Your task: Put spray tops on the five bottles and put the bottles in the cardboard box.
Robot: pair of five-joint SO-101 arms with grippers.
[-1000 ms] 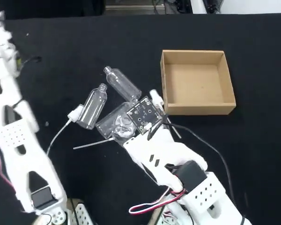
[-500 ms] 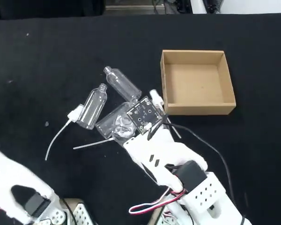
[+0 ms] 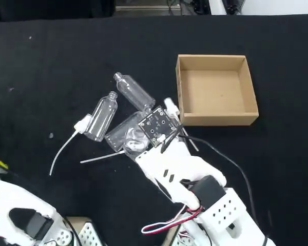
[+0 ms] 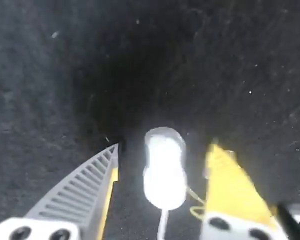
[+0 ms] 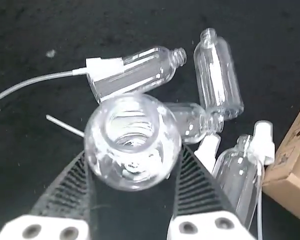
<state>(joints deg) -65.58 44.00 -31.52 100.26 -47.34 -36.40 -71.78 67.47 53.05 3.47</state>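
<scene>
Beside the box (image 3: 215,119), our right gripper (image 5: 135,157) kept a bottle (image 5: 132,140) clamped; our left gripper (image 4: 165,150) withdrew, spread around a top (image 4: 163,172), for capping.

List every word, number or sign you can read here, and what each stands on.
No text can be read.
Black circuit board on the right arm's wrist: white marks, too small to read.
Brown cardboard box: dark marks on its outer wall, too blurred to read.
Clear plastic bottles: no labels.

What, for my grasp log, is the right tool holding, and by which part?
The right tool clamps a clear bottle across its body, mouth open and uncapped.
</scene>
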